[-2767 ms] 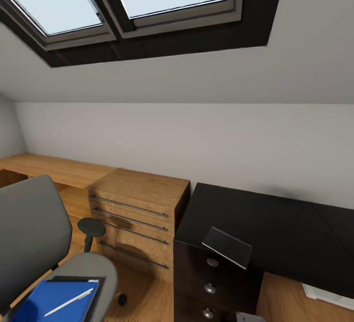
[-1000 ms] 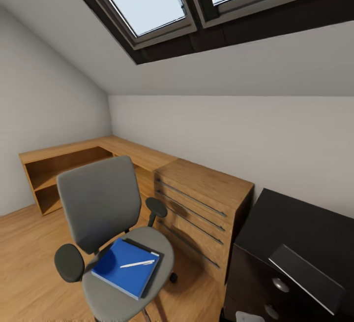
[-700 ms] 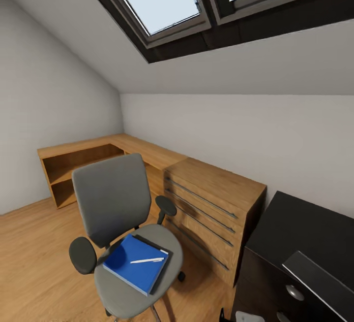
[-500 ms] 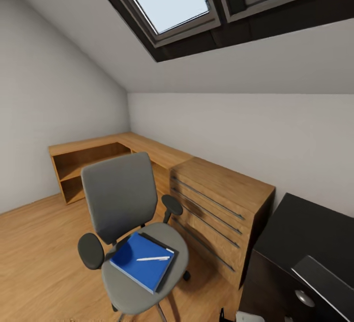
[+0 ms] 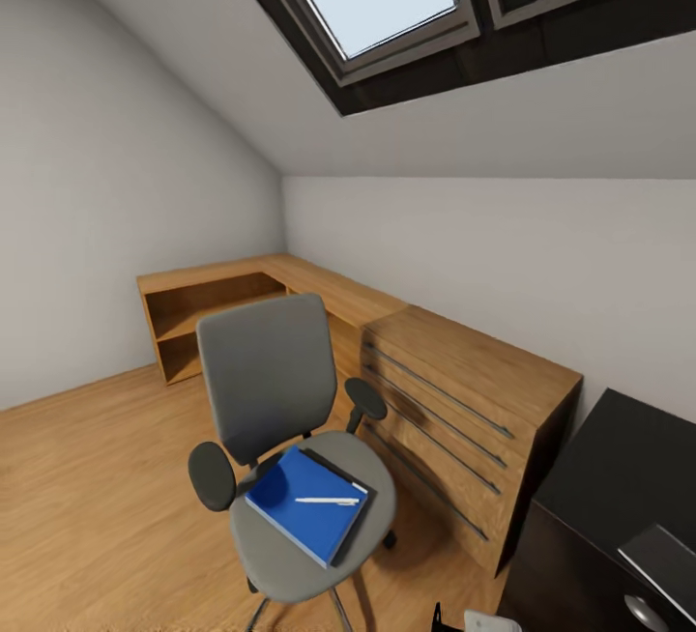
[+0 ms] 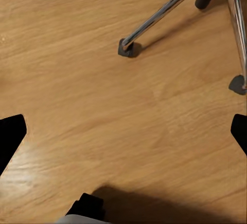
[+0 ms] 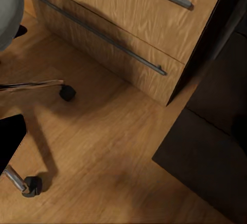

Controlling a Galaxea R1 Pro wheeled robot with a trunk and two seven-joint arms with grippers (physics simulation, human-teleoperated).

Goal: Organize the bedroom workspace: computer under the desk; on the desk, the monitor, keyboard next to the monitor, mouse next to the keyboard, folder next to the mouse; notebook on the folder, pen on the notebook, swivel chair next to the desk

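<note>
On the chair (image 5: 290, 439) seat the pen (image 5: 327, 501) lies atop the folder (image 5: 304, 509), cabinet (image 5: 464, 419) at two o'clock; left gripper (image 6: 123, 131) spread wide, right one's state unclear.

1. The notebook (image 5: 350, 516) lies mostly hidden under the folder (image 5: 307, 508); only a dark strip along two edges shows.
2. The counter (image 5: 619, 477) is cut off by the head view's right and lower edges, so its far end and most of its drawers go unseen.
3. The swivel chair (image 5: 266, 390) loses its base to the lower edge.
4. The left hand (image 6: 123, 136) shows only two dark fingertips (image 6: 10, 134) at the picture's sides.
5. Of the right hand, one dark fingertip (image 7: 9, 136) shows; its state cannot be told.
</note>
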